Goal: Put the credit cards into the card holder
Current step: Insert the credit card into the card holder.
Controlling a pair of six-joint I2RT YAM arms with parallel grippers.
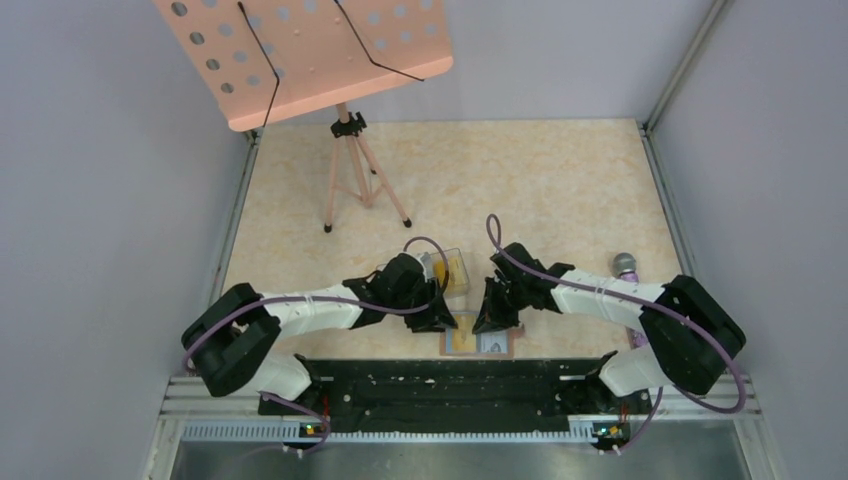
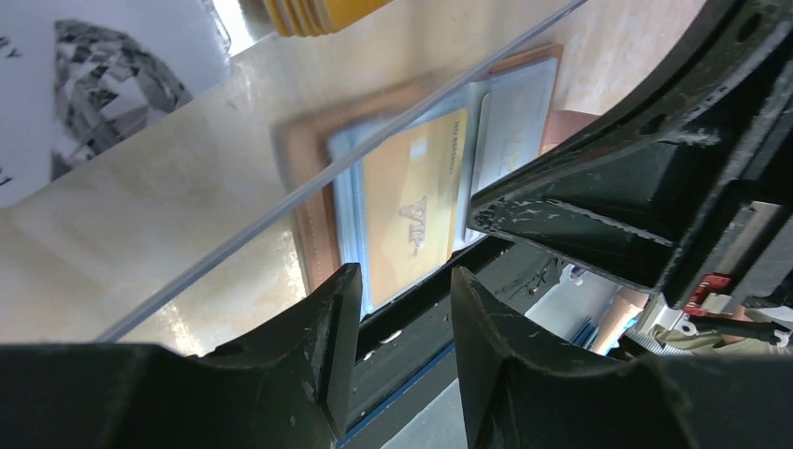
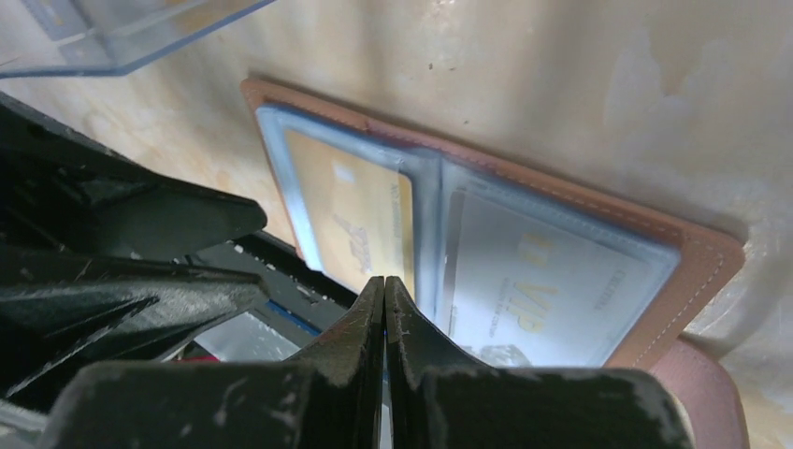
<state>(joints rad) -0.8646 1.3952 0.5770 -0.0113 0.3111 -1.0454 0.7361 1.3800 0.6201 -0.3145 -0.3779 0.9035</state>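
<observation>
Card holder [image 1: 478, 340] lay open at the near edge of the table [image 1: 560, 180], yellow card [image 3: 360, 215] and pale card [image 3: 542, 281] in its pockets. I saw the left gripper [image 2: 402, 281] with jaws apart on nothing, and the right gripper [image 3: 384, 285] pinched closed, empty, both over it. Clear box [image 1: 452, 270] just behind the left gripper cut across that wrist view.

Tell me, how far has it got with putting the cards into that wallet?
Done: a yellow card and a grey-white card sit in the pockets of the open card holder. In hand: nothing; the right gripper is shut empty above the holder, the left gripper open beside it. Left: a yellow stack, seemingly more cards, in the clear box.
</observation>
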